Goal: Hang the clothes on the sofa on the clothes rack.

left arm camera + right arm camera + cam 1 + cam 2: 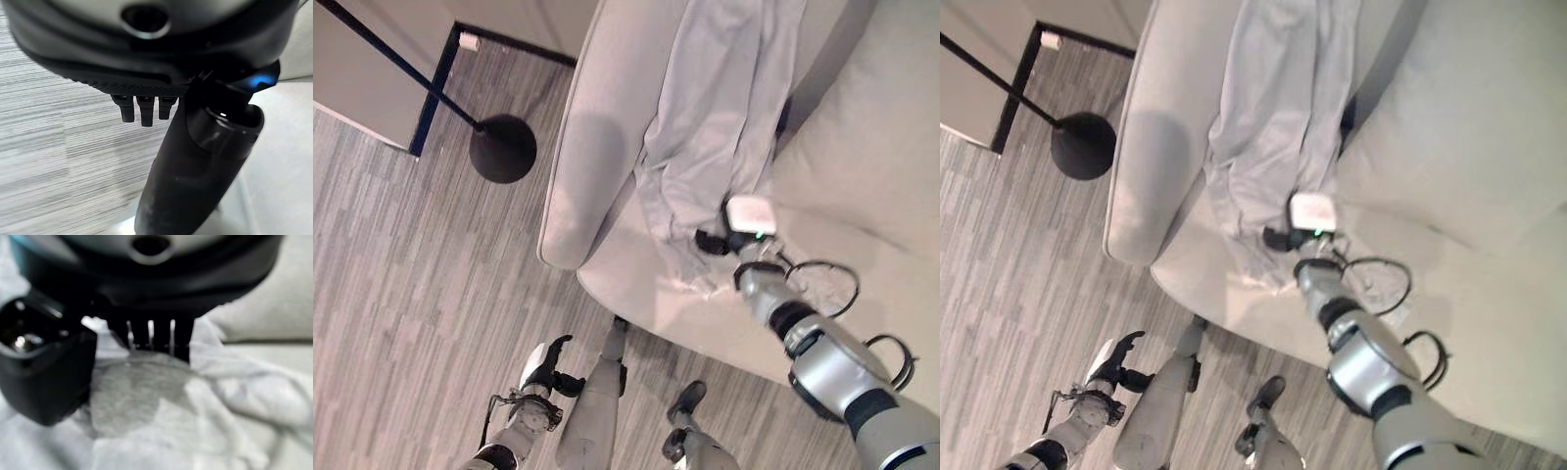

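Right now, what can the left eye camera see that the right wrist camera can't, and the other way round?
The left eye view takes in the whole scene: the pale sofa, the stand's round black base on the striped floor, and the left hand hanging low over that floor.

The right wrist view shows the right hand's fingers pressed down into the cloth's folds, with the thumb beside them.

Both show the right hand on the light grey garment draped on the sofa.

- You find no readable text, label, number or sign here: none on the sofa, the clothes, or the floor.
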### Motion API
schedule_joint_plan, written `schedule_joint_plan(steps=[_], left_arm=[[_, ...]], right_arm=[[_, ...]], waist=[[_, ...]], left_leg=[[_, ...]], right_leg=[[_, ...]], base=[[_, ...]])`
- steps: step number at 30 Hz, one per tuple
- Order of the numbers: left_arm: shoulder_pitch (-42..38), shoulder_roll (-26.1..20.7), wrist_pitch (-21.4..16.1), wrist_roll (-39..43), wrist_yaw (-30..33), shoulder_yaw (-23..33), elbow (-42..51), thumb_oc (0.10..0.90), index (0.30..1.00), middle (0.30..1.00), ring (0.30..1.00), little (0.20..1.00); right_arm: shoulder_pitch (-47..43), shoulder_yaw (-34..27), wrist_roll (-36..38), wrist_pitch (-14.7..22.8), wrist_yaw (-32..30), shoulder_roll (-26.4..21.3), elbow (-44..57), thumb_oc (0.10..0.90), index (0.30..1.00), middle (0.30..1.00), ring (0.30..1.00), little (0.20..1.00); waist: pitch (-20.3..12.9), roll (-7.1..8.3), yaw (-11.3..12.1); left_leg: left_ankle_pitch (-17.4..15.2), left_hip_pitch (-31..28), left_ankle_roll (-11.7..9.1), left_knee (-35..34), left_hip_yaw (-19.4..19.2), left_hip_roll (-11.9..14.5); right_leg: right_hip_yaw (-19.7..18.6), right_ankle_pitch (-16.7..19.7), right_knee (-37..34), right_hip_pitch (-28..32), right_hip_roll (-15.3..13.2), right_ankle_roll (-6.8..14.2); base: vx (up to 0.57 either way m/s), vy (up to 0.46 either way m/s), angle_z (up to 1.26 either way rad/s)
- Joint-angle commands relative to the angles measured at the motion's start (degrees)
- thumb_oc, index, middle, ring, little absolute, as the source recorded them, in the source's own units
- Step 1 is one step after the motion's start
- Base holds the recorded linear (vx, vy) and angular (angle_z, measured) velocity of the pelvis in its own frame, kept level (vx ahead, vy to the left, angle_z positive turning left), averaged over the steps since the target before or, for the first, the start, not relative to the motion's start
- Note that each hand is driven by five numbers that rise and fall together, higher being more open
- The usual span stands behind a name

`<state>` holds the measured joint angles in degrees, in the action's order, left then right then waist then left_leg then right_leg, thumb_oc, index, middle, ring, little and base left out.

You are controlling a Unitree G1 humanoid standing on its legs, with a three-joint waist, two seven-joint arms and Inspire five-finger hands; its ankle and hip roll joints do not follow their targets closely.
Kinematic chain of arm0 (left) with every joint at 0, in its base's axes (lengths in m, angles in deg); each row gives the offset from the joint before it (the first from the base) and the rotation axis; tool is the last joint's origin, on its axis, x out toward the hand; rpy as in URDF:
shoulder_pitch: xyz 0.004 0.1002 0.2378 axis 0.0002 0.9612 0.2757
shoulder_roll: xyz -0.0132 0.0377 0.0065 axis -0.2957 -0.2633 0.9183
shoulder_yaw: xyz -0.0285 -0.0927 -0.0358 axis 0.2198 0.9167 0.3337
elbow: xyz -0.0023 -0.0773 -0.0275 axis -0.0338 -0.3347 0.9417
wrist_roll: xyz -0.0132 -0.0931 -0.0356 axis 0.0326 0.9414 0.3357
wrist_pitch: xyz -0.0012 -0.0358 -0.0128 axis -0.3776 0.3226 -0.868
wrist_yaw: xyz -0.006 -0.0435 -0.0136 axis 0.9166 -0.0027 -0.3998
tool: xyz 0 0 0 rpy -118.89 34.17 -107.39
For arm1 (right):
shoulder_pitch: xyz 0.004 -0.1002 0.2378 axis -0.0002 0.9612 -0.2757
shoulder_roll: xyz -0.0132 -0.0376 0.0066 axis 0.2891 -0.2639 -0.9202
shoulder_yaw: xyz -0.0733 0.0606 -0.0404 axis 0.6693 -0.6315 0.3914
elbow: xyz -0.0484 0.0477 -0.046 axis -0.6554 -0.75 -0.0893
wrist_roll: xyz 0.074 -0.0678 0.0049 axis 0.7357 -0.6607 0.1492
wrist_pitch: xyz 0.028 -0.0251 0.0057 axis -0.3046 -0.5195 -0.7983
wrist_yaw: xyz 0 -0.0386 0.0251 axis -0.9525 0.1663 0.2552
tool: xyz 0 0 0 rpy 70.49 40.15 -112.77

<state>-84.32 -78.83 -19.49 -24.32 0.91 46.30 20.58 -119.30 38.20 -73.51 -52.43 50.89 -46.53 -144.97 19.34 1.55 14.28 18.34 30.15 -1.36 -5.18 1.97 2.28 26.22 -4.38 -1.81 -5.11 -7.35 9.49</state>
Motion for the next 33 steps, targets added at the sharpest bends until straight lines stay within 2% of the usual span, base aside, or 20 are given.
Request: schedule_joint_plan(steps=[1, 2, 4, 5, 6, 7, 9, 15, 16, 19, 20, 21, 26, 30, 33], left_arm=[[0.59, 1.85, -0.84, -1.48, 0.99, -1.72, -2.33, 0.8, 0.9, 0.9, 0.9, 0.9], [0.61, 1.84, -0.85, -1.49, 1.0, -1.74, -2.34, 0.8, 0.9, 0.9, 0.9, 0.9], [1.21, 2.35, -0.31, -1.87, 0.36, -1.26, -3.86, 0.8, 0.9, 0.9, 0.9, 0.9], [1.37, 2.56, -0.08, -1.93, 0.31, -1.04, -4.51, 0.8, 0.9, 0.9, 0.9, 0.9], [1.95, 3.09, 0.47, -1.97, -0.19, -0.17, -6.24, 0.8, 0.9, 0.9, 0.9, 0.9], [1.97, 3.1, 0.46, -1.97, -0.19, -0.18, -6.25, 0.8, 0.9, 0.9, 0.9, 0.9], [2.6, 3.73, 1.11, -2.12, -0.48, 0.9, -7.8, 0.8, 0.9, 0.9, 0.9, 0.9], [5.06, 4.91, 2.02, -2.59, -1.77, 2.97, -8.42, 0.8, 0.9, 0.9, 0.9, 0.9], [6.73, 4.53, 2.12, -1.51, -2.53, 3.73, -6.27, 0.8, 0.9, 0.9, 0.9, 0.9], [8.7, 3.38, 2.24, 0.23, -3.33, 4.8, -1.27, 0.8, 0.9, 0.9, 0.9, 0.9], [9.95, 2.48, 1.92, 2.27, -4.1, 5.7, 3.67, 0.8, 0.9, 0.9, 0.9, 0.9], [10.77, 1.75, 1.65, 3.57, -4.75, 6.18, 7.38, 0.8, 0.9, 0.9, 0.9, 0.9], [12.34, 0.57, 0.82, 7.04, -5.97, 7.61, 14.09, 0.8, 0.9, 0.9, 0.9, 0.9], [14.09, -0.83, 0.06, 9.45, -7.04, 8.46, 23.53, 0.8, 0.9, 0.9, 0.9, 0.9], [14.1, -1.57, -0.32, 8.55, -6.45, 8.46, 26.76, 0.8, 0.9, 0.9, 0.9, 0.9]], right_arm=[[6.49, 0.58, 3.45, 2.3, 5.2, 4.09, -3.59, 0.4, 0.3, 0.3, 0.3, 0.3], [6.53, 0.57, 3.48, 2.28, 5.21, 4.08, -3.54, 0.4, 0.3, 0.3, 0.3, 0.3], [10.09, -2.19, 8.3, 3.14, 5.7, 5.64, -2.28, 0.4, 0.3, 0.3, 0.3, 0.3], [11.16, -3.45, 10.25, 3.46, 5.71, 5.97, -1.32, 0.4, 0.3, 0.3, 0.3, 0.3], [13.72, -5.72, 14.42, 4.41, 6.27, 7.03, 1.25, 0.4, 0.3, 0.3, 0.3, 0.3], [13.75, -5.71, 14.43, 4.39, 6.28, 7.01, 1.29, 0.4, 0.3, 0.3, 0.3, 0.3], [16.65, -7.91, 19.07, 5.51, 6.68, 7.92, 4.87, 0.4, 0.3, 0.3, 0.3, 0.3], [24.19, -13.18, 36.15, 8.93, 10.58, 8.82, 17.49, 0.4, 0.3, 0.3, 0.3, 0.3], [25.61, -15.49, 44.07, 10.45, 12.56, 7.82, 24.05, 0.4, 0.3, 0.3, 0.3, 0.3], [26.2, -19.42, 54.4, 13.04, 13.92, 4.88, 35.21, 0.4, 0.3, 0.3, 0.3, 0.3], [24.98, -22.95, 59.57, 15.25, 14.26, 2.08, 42.45, 0.4, 0.3, 0.3, 0.3, 0.3], [23.56, -24.5, 60.73, 16.04, 13.64, 0.25, 46.61, 0.4, 0.3, 0.3, 0.3, 0.3], [18.36, -27.06, 60.15, 18.09, 11.74, -3.31, 52.93, 0.4, 0.3, 0.3, 0.3, 0.3], [5.28, -27.35, 57.57, 17.82, 8.97, -10.03, 55.53, 0.4, 0.3, 0.3, 0.3, 0.3], [-0.73, -27.42, 55.64, 17.9, 7.23, -12.86, 56.39, 0.4, 0.3, 0.3, 0.3, 0.3]], waist=[[0.83, -0.78, 0.56], [0.9, -0.78, 0.61], [-0.49, -0.07, -0.47], [-0.82, 0.18, -0.98], [-1.97, 0.65, -1.99], [-1.94, 0.64, -1.97], [-3.3, 1.08, -2.95], [-8.05, 1.69, -5.1], [-10.48, 1.67, -5.32], [-13.51, 1.74, -5.73], [-15.35, 1.61, -5.72], [-16.29, 1.6, -5.59], [-17.86, 1.36, -5.26], [-19.61, 1.4, -4.87], [-20.16, 1.44, -4.97]], left_leg=[[-11.55, -6.08, -4.18, 0.27, -0.15, 0.93], [-11.58, -6.21, -4.18, 0.27, -0.19, 0.94], [-12.54, -8.96, -3.72, 0.34, -0.96, 1.15], [-11.41, -9.32, -3.08, 0.32, -1.51, 0.88], [-12.18, -11.35, -2.73, 0.5, -2.23, 1.09], [-12.19, -11.42, -2.73, 0.5, -2.25, 1.09], [-12.93, -13.63, -2.41, 0.65, -3.14, 1.25], [-14.91, -19.9, -2.12, 0.8, -5.23, 1.82], [-15.54, -22.42, -2.25, 0.77, -6.33, 2.29], [-15.92, -24.92, -2.47, 0.5, -7.36, 3.01], [-16.3, -26.58, -2.75, 0.4, -7.74, 3.65], [-16.43, -27.5, -2.82, 0.3, -7.97, 3.99], [-16.71, -28.91, -3.04, 0.27, -8.11, 4.62], [-16.5, -29.97, -3.35, 0.21, -8.35, 5.37], [-16.67, -30.5, -3.59, 0.26, -8.43, 5.8]], right_leg=[[-4.82, 8.37, -3.17, -8.39, -4.4, -0.02], [-4.86, 8.36, -3.18, -8.29, -4.41, -0.02], [-5.43, 8.13, -3.15, -6.38, -4.39, -0.16], [-4.95, 9.24, -3.19, -6.1, -4.83, -0.46], [-5.42, 8.97, -3.09, -4.69, -4.88, -0.55], [-5.44, 8.96, -3.1, -4.63, -4.88, -0.55], [-5.93, 8.57, -3.01, -3.0, -4.98, -0.63], [-7.05, 7.28, -2.97, 1.71, -4.84, -0.65], [-7.7, 6.97, -3.13, 3.34, -4.59, -0.53], [-8.41, 6.48, -3.19, 4.75, -4.29, -0.64], [-8.74, 5.94, -3.19, 5.99, -3.79, -0.81], [-8.83, 5.69, -3.19, 6.72, -3.56, -0.91], [-9.13, 5.07, -3.13, 7.83, -3.0, -1.24], [-9.31, 4.69, -3.14, 8.71, -2.17, -1.71], [-9.46, 4.34, -3.07, 9.24, -1.7, -1.94]], base=[[0.02, -0.016, -0.03], [0.04, -0.007, -0.08], [0.02, 0.02, -0.21], [0.01, 0.045, -0.3], [-0.01, 0.045, -0.21], [0.08, 0.012, -0.21], [0.07, 0.006, -0.18], [0.11, 0.003, -0.14], [0.16, 0.0, -0.23], [0.16, -0.024, -0.36], [0.11, -0.069, -0.34], [0.08, -0.058, -0.15], [0.03, -0.032, -0.06], [0.02, -0.038, -0.02], [0.0, -0.011, 0.0]])
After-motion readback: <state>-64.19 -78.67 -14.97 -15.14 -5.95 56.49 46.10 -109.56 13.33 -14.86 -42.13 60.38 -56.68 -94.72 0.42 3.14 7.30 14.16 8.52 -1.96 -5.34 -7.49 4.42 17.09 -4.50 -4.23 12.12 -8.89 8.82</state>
